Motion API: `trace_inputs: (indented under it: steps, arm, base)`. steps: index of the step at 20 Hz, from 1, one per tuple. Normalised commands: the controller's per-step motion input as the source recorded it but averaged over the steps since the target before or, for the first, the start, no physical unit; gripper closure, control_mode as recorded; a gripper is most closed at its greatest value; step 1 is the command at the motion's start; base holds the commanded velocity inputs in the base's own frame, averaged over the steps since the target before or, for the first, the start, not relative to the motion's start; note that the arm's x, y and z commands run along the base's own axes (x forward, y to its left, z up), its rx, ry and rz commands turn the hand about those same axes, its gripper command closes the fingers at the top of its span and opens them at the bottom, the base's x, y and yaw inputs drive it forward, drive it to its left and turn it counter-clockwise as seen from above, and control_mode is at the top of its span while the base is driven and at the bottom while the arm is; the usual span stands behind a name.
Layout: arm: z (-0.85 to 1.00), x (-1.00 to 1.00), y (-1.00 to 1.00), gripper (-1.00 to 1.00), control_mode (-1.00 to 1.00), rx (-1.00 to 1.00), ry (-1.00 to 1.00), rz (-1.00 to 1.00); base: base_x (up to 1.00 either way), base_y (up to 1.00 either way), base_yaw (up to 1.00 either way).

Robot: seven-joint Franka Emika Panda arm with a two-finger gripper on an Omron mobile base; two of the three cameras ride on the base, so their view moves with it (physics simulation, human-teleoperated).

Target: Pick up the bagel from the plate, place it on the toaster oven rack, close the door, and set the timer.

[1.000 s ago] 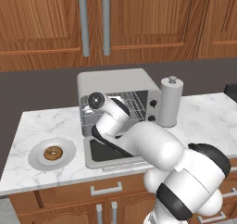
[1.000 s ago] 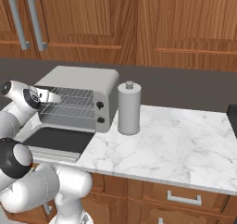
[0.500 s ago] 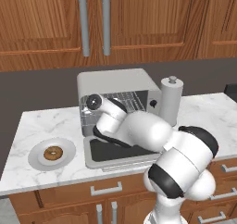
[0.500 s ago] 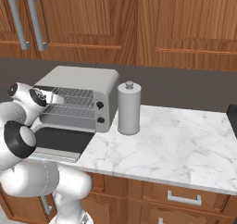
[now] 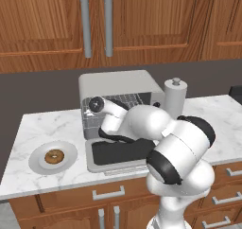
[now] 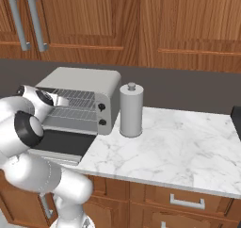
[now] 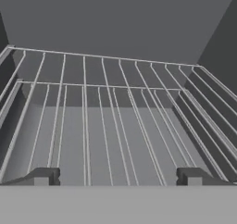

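Marble counter point(image 5: 42, 128) is carrying, nearest, the plate point(image 5: 66, 153) with the bagel point(image 5: 54, 156) lying on it, then the door point(image 5: 118, 152) lying open flat, while beyond it the gripper point(image 7: 118, 177) is hovering with jaws spread and empty over the toaster oven rack point(image 7: 115, 112).

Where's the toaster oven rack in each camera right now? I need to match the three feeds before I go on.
Left base view: toaster oven rack shows just behind the arm's wrist, inside the open oven, centre of picture.
Right base view: rack at left of centre, inside the oven cavity.
Hand view: rack spreads across the middle, ahead of the fingertips.
Shared landmark: the rack's wires; in both base views, the paper towel holder beside the oven.
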Motion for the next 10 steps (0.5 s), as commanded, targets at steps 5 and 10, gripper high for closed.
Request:
trace_inputs:
  steps: [5,10]
  arm:
    - [-0.08,0.21,0.0,-1.0,-1.0,0.01,0.0,0.0]
    - [-0.24,0.18,0.0,-1.0,-1.0,0.01,0.0,0.0]
  base:
    - [0.0,0.0,0.0]
    - [0.0,0.0,0.0]
